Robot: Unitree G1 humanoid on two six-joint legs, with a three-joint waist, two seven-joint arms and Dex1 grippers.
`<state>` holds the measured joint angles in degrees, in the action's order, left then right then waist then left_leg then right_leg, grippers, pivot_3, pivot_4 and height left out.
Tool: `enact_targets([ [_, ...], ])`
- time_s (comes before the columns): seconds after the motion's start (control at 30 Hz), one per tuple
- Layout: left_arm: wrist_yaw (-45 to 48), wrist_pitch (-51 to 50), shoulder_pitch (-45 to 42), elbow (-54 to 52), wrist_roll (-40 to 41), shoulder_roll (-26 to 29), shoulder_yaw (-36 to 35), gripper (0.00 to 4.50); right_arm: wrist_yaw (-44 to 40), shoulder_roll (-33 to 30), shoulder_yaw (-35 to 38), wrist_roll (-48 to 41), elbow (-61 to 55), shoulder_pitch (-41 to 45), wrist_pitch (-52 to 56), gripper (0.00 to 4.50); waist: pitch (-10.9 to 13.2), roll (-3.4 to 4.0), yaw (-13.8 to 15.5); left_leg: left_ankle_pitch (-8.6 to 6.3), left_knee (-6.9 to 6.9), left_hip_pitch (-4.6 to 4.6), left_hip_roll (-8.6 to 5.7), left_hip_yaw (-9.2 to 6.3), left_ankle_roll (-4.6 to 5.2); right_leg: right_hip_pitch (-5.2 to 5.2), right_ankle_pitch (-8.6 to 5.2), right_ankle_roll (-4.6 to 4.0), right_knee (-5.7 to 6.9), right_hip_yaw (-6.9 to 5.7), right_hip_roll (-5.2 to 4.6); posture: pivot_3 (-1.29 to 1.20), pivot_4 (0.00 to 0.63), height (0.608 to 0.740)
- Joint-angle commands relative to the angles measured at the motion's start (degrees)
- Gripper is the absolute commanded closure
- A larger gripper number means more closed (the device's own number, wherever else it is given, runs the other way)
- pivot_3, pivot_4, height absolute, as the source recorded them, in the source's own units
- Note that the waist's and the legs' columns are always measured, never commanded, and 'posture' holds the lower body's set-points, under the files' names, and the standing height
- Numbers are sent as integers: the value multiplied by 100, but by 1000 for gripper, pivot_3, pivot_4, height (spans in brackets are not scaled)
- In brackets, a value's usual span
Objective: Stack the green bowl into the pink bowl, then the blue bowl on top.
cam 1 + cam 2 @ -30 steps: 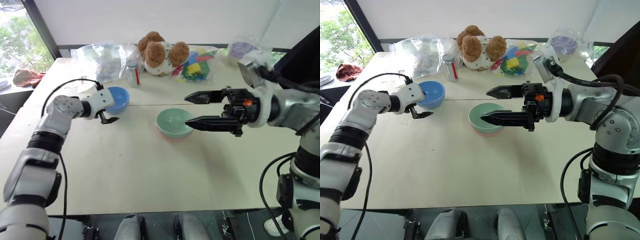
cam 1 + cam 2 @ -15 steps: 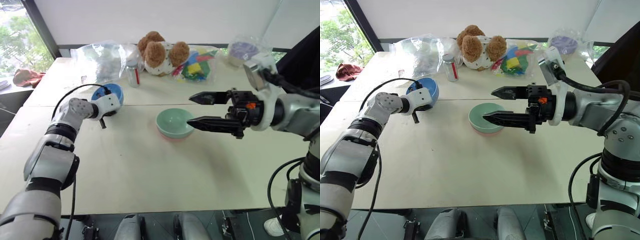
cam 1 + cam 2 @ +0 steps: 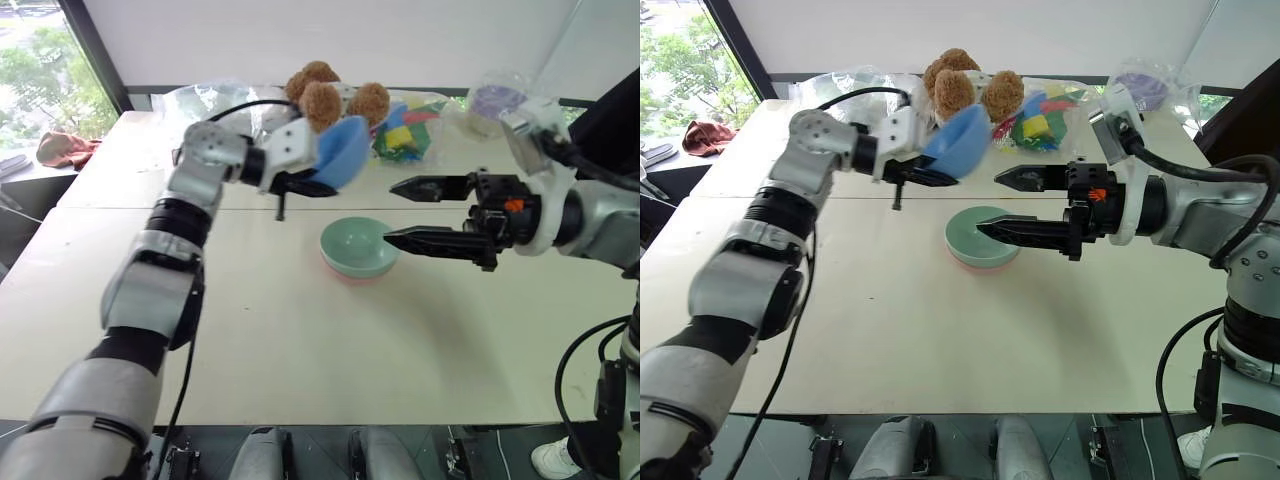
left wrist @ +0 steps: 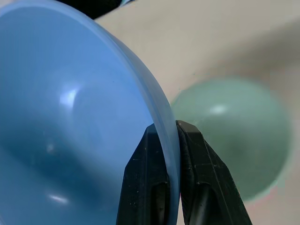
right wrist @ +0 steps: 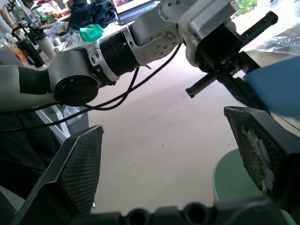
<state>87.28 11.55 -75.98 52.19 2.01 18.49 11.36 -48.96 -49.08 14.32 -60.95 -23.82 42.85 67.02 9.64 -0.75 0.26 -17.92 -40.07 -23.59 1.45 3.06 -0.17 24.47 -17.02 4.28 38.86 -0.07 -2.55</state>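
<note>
Two of the three bowls are already nested: the green bowl (image 3: pixel 360 247) is sitting inside the pink bowl (image 3: pixel 352 274), of which only a thin salmon edge is showing beneath it, at centre frame of the left eye view on the table (image 3: pixel 300 350). I am holding the blue bowl (image 3: pixel 342 153) in my left gripper (image 4: pixel 172 136), clenched on its rim with one finger inside the wall and one outside. The bowl is hanging tilted, well clear of the table, up and to the left of the stack in the head views, in front of the teddy bear (image 3: pixel 338 100).

My right gripper (image 3: pixel 412 212) is standing with its jaws spread and nothing between them, just right of the stack, its lower finger reaching over the green bowl's right edge.

Risks I am noting:

- My hold is a narrow pinch on a thin, smooth plastic rim. I judge that the bowl could pivot or slip between the fingers during a quick swing.
- The bowl is tipped steeply. If I am letting go before levelling it over the stack, it is likely to land on edge, skid off, or knock the two lower bowls askew.
- My right gripper is crowding the drop zone. The blue bowl or my left fingers could strike it on the way down.
- The light stack could slide if nudged.
</note>
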Motion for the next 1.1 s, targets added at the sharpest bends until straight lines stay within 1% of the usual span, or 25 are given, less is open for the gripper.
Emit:
enact_targets([
  [0.03,458,86,-247,-7,51,-82,104,4475,51,-159,125,-67,-105,-17,-150,0,0,0,-39,0,0,3,2,0,0,0,0,0,0,2,3,0,150,740],
  [0.2,522,296,-440,327,19,-215,653,4475,231,-280,268,-176,-238,-217,-165,0,0,0,-90,1,-1,5,3,-2,0,0,0,0,5,3,4,0,150,740],
  [0.4,522,209,-445,49,608,149,1804,4475,420,-349,368,-310,-375,-403,-194,0,0,0,-95,1,1,4,6,-6,0,0,0,0,4,9,-1,0,150,740],
  [0.47,522,424,-461,129,537,212,2054,4475,474,-346,370,-349,-395,-429,-214,0,0,0,-93,1,1,5,6,-6,1,0,0,0,4,10,-4,0,150,740],
  [0.57,522,627,-499,278,457,266,2308,4475,551,-351,360,-412,-419,-469,-260,0,0,0,-83,1,0,4,4,-5,1,0,0,0,4,11,-3,0,150,740],
  [0.73,522,687,-469,222,578,352,2582,4475,623,-370,344,-448,-462,-552,-317,0,0,0,-82,1,0,1,3,-6,1,0,0,0,0,10,-2,0,150,740],
  [0.8,522,708,-481,271,529,342,2563,3700,644,-369,339,-467,-475,-568,-333,0,0,0,-84,1,0,1,2,-6,1,0,0,0,0,10,-1,0,150,740],
  [0.83,522,720,-485,282,512,344,2566,3512,651,-368,338,-474,-478,-574,-338,0,0,0,-84,1,-1,1,3,-6,1,0,0,0,0,10,-1,0,150,740],
  [0.87,522,722,-487,286,511,347,2560,3132,658,-366,329,-474,-479,-577,-344,0,0,0,-85,1,0,1,3,-6,1,0,0,0,0,10,-1,0,150,740],
  [0.93,522,701,-489,277,536,354,2532,2115,656,-371,306,-458,-475,-581,-366,0,0,0,-85,1,-1,1,3,-5,1,0,0,0,0,10,0,0,150,740],
  [0.97,522,671,-494,269,557,355,2498,1527,655,-375,297,-455,-470,-582,-377,0,0,0,-86,1,-1,1,3,-6,1,0,0,0,0,10,0,0,150,740],
  [1.07,522,419,-525,129,810,482,2434,168,638,-394,274,-448,-451,-587,-410,0,0,0,-88,1,-1,1,3,-6,1,0,0,0,0,10,2,0,150,740],
  [1.1,522,325,-542,70,914,555,2398,73,632,-404,270,-447,-453,-595,-418,0,0,0,-93,1,0,1,4,-6,1,0,0,0,0,10,1,0,150,740],
])
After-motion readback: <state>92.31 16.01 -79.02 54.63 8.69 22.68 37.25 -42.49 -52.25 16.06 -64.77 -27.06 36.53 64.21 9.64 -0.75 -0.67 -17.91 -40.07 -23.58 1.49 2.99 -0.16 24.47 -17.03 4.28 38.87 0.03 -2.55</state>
